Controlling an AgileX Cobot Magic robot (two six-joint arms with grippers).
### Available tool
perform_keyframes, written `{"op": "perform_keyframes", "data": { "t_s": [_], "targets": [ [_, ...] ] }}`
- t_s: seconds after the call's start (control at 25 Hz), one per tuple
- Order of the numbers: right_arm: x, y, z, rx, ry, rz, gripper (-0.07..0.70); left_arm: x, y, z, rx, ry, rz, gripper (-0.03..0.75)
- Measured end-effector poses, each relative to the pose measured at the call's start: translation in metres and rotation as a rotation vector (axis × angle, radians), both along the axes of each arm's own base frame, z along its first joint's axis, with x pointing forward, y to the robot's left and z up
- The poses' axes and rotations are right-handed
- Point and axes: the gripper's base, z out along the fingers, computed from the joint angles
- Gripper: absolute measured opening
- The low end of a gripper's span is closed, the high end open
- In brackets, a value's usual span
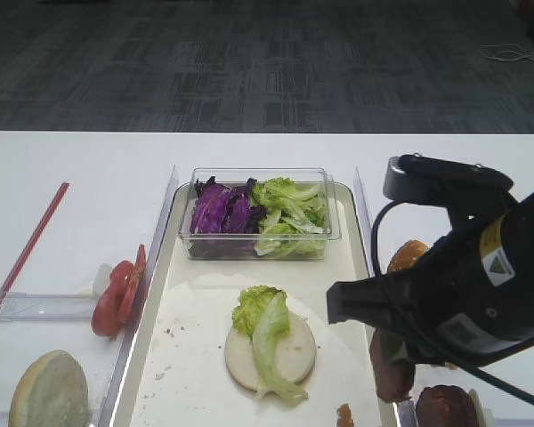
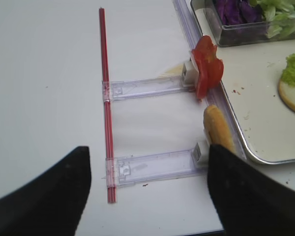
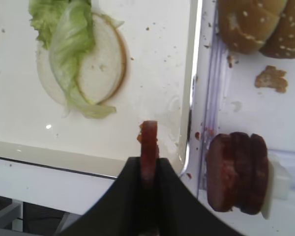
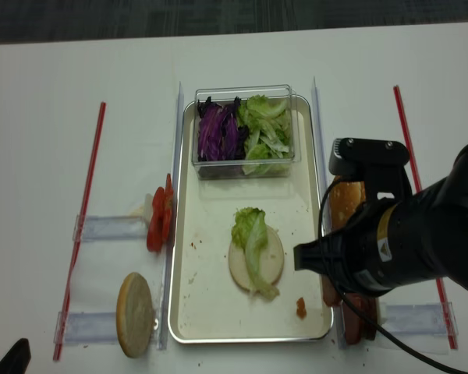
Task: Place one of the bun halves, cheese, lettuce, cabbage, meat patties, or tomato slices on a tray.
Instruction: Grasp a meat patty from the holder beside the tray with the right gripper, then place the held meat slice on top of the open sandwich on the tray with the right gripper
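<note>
My right gripper (image 3: 149, 164) is shut on a reddish-brown meat patty (image 3: 148, 142), held edge-on above the near right corner of the tray (image 3: 152, 64). From above, the patty's tip (image 4: 301, 307) pokes out under the black right arm. On the tray lies a bun half (image 1: 295, 354), cut face up, with a lettuce leaf (image 1: 265, 325) across it. More meat patties (image 3: 236, 172) stand stacked in a holder right of the tray. My left gripper (image 2: 147, 189) hangs open over bare table left of the tray, holding nothing.
A clear box at the tray's far end holds purple cabbage (image 1: 218, 213) and lettuce (image 1: 294, 213). Tomato slices (image 2: 206, 69) and a bun half (image 2: 217, 125) stand in clear holders left of the tray. Sesame buns (image 3: 255, 24) sit to the right. A red rod (image 2: 105, 98) lies on the left.
</note>
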Motion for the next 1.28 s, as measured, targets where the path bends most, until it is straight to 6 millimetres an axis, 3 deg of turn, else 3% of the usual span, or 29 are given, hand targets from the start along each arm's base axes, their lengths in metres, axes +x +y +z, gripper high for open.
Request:
{"op": "perform_keyframes", "data": {
  "t_s": [0.52,0.72,1.28],
  "targets": [
    [0.017,0.035,-0.029,0.147,0.02,0.094,0.092,0.0,0.0,0.0,0.0,0.0,0.0,0.474],
    [0.03,0.047,-0.031,0.185,0.021,0.129,0.092,0.0,0.0,0.0,0.0,0.0,0.0,0.474],
    [0.074,0.034,-0.044,0.56,0.143,0.154,0.091,0.0,0.0,0.0,0.0,0.0,0.0,0.474]
  ]
}}
